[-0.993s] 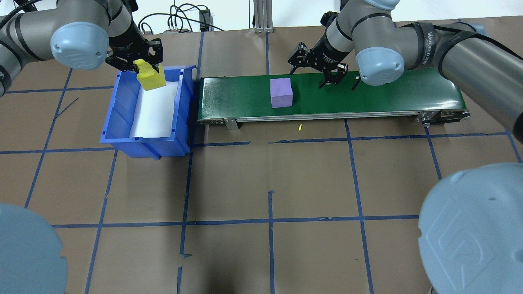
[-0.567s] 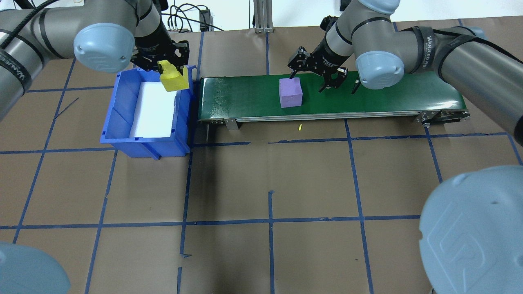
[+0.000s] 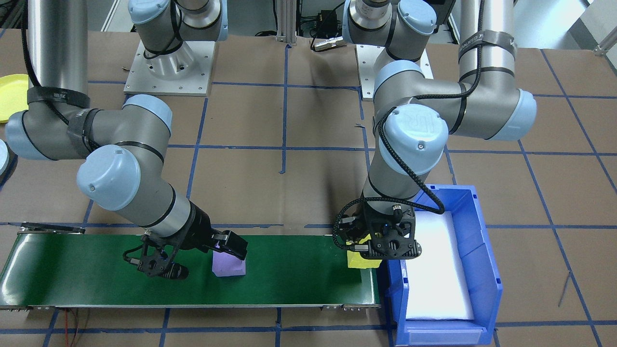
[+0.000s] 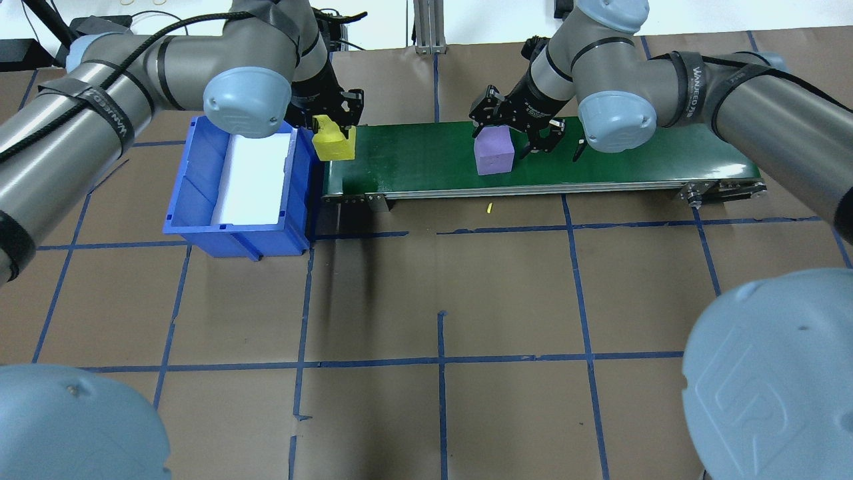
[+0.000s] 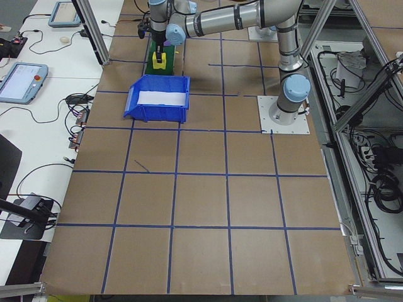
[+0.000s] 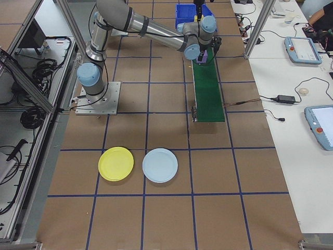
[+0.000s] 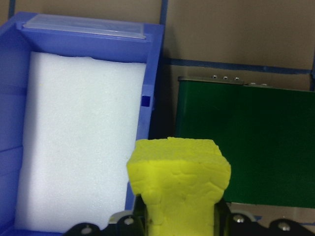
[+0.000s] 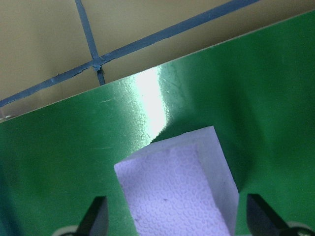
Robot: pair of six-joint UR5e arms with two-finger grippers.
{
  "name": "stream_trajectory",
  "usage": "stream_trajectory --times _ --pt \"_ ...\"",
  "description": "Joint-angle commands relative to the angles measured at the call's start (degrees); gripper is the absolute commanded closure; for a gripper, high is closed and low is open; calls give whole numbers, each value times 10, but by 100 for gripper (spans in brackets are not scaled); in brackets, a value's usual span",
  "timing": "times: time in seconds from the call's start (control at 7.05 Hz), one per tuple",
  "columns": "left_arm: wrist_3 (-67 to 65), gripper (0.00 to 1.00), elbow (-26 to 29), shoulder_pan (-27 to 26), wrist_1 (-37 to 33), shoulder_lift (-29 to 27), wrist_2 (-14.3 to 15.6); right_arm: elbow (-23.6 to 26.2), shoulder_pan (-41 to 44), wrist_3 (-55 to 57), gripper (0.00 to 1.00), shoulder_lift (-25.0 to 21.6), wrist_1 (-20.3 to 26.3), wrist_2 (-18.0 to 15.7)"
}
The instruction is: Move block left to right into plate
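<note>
Purple block point(image 4: 494, 151) is seen sitting on the green belt point(image 4: 633, 157), about in the middle of it. It is framed by the right gripper point(image 4: 514, 133), whose jaws are spread wide on either side of it and are not yet pressed on it. In the right wrist view the two fingertips point(image 8: 96, 216) are seen apart from the block's sides.

A yellow block point(image 4: 333, 143) is squeezed tight in the left gripper point(image 4: 331, 123) and is held just over the belt's end beside the blue bin point(image 4: 200, 200).

Both blocks look like foam, so they are judged to be light and soft, a bit squashy, and not slippery. The purple one is best pinched on two flat sides, near the middle.

The yellow plate point(image 6: 116, 163) is found far off on the table, well apart from the belt, next to a pale blue plate point(image 6: 160, 165).
</note>
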Motion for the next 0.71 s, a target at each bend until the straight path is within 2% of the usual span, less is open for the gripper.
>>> stream_trajectory --times 0.0,0.14,0.28,0.43,0.57 --pt "12 64 -3 -4 24 -29 -1 7 0 -5 4 7 -11 -10" --pt "20 64 -4 -4 48 -37 1 18 -1 -53 17 8 -22 -40" --pt "19 62 -1 -4 50 -44 1 16 -1 -122 47 7 -22 -78" --pt "13 59 -4 -4 51 -47 -3 3 -3 -181 58 -2 -21 -132" --pt "14 59 -4 -4 55 -48 -4 -3 -45 -299 58 -30 2 -178"
